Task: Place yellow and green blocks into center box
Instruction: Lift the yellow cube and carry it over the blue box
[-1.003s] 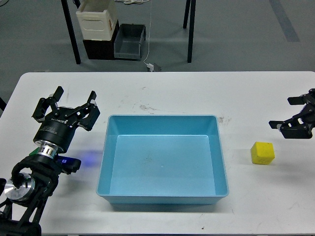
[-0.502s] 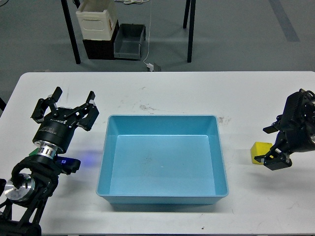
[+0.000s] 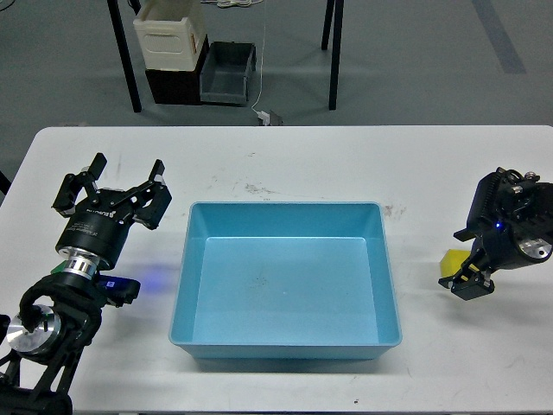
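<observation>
A white table (image 3: 285, 160) fills most of the head view, its surface scuffed with a few dark marks near the middle. On it, at the center, sits the light-blue tray (image 3: 185, 259), a wide rectangular box with low sloping walls, and nothing lies inside it. To its left, the left arm comes up from the lower corner and ends in the left gripper (image 3: 111, 186), whose two dark fingers are spread wide apart with nothing between them, held above the table well clear of the tray's left wall. A small patch of green shows just beside that arm's wrist at the left edge, too hidden to say what it is. On the right side of the table, the right gripper (image 3: 467, 279) points down at the yellow block (image 3: 450, 262), which rests on the table well apart from the tray's right wall; the gripper covers part of the block, and its fingers are open, not yet clamped on it. Beyond the table, on the grey floor, stand a cream-white crate (image 3: 169, 35) and a dark grey bin (image 3: 226, 73).
</observation>
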